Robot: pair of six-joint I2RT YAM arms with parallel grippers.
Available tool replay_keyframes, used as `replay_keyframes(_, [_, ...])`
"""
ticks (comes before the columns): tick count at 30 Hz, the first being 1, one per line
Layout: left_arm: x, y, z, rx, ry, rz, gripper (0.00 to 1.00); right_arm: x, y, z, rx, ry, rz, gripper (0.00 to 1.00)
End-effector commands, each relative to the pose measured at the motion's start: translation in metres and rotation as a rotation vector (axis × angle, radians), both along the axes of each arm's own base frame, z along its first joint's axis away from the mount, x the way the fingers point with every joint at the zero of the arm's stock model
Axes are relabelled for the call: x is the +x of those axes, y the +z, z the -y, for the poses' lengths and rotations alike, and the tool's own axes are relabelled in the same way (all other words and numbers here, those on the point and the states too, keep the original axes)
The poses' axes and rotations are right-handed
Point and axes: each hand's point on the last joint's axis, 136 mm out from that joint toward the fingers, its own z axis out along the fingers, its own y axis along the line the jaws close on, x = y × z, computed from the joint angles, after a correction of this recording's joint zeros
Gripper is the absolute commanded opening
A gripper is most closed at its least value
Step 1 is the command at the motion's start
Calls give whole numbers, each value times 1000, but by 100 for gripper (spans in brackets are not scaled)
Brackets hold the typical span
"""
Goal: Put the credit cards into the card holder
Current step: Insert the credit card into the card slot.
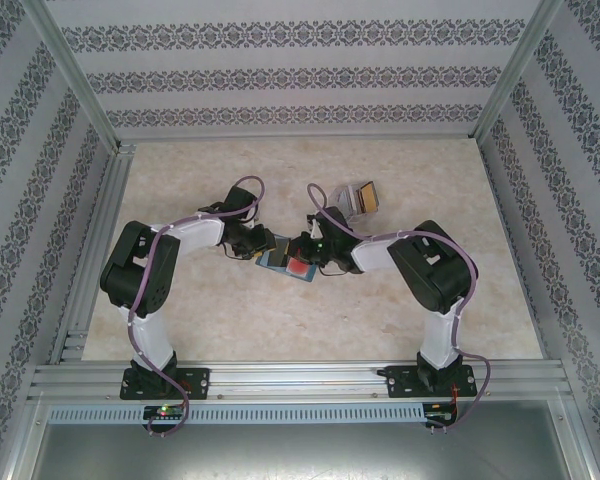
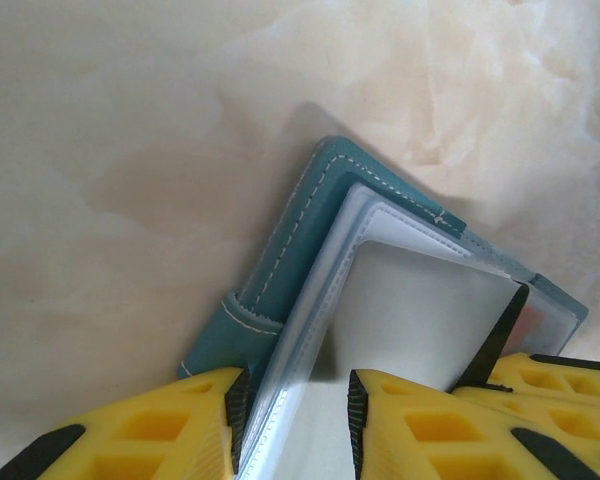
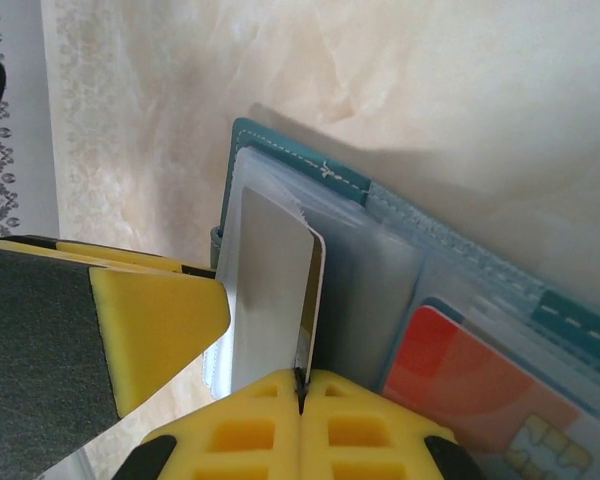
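Observation:
The teal card holder (image 1: pixel 277 262) lies open on the table between both arms, its clear pockets (image 2: pixel 320 270) facing up. An orange-red card (image 3: pixel 470 380) sits in a pocket on one side. My right gripper (image 3: pixel 300 385) is shut on the near edge of a credit card (image 3: pixel 270 290) that lies tilted, pale back toward the camera, far end at a clear pocket's mouth. My left gripper (image 2: pixel 295 420) straddles the clear pocket's edge. The plastic rests against one pad, with a gap to the other. An orange-yellow card (image 1: pixel 368 197) stands in the stand.
A grey see-through card stand (image 1: pixel 355 200) is behind the right gripper (image 1: pixel 302 250), toward the back of the marble-patterned table (image 1: pixel 210 310). The left gripper (image 1: pixel 258 245) is nearly touching the right one. Aluminium frame rails (image 1: pixel 100 250) and patterned walls enclose the table.

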Motion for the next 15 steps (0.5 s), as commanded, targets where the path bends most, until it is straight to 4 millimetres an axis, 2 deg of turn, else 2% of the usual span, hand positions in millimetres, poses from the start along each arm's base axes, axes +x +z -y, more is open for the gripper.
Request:
replay_keyframes(1, [-25,-15,-1,4,0,-93,36,-5,-9,-14,-12,15,3,4])
replay_keyframes(7, [-26,-12,-3,6,5,-84,35,-8,-4,-20,-18,35,15,14])
replay_keyframes(9, [-26,-10,-3,8,5,-82,35,-9,-2,-16,-30,38,15,23])
replay_keyframes(15, [-26,-3,-8,34,3,-74,36,-16,18,11,-101,41,44,39])
